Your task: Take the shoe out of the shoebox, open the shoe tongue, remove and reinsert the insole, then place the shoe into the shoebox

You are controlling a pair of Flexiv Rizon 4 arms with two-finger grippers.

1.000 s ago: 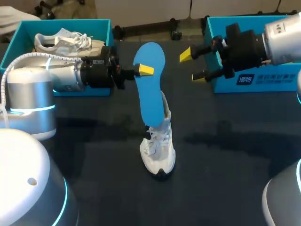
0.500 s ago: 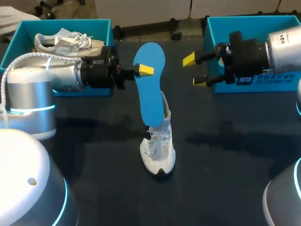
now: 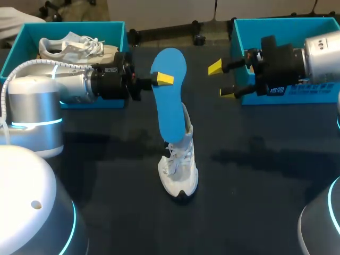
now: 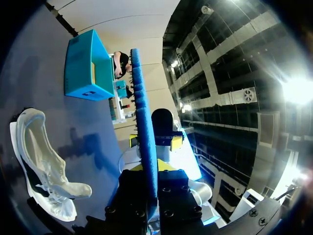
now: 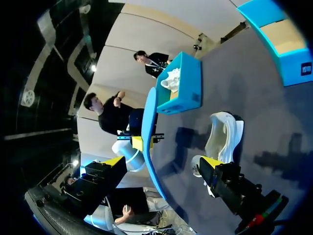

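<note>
Two stages are looking finished, as we are judging it: the shoe (image 3: 179,169) is out of its box and is resting flat on its sole on the table (image 3: 106,175) in the lower middle of the head view, and the insole (image 3: 171,101) is out in the open, held roughly level high above the shoe toward the upper middle of the frame; the shoe's mouth is gaping wide in the left wrist view, so the tongue is probably pulled open too. We are pinching the insole near its far end with our left gripper (image 3: 165,79), one yellow finger showing on the near face and the other hidden behind the blue foam; in the left wrist view the insole is running edge-on between those fingers and out ahead of them. The insole's near end is not touching the shoe, merely hanging above it. Our right gripper (image 3: 221,80) is hovering to the right of the insole, apart from it, fingers spread wide and gripping nothing; behind it the right shoebox (image 3: 276,22) is sitting in the upper right corner; the left shoebox (image 3: 79,24) is sitting in the upper left, with a second shoe (image 3: 74,45) lying in it. Remaining, as we are reading it: sliding the insole back into the shoe, seating it flat, then lifting the shoe into a shoebox; roughly half of the job is lying ahead.
</note>
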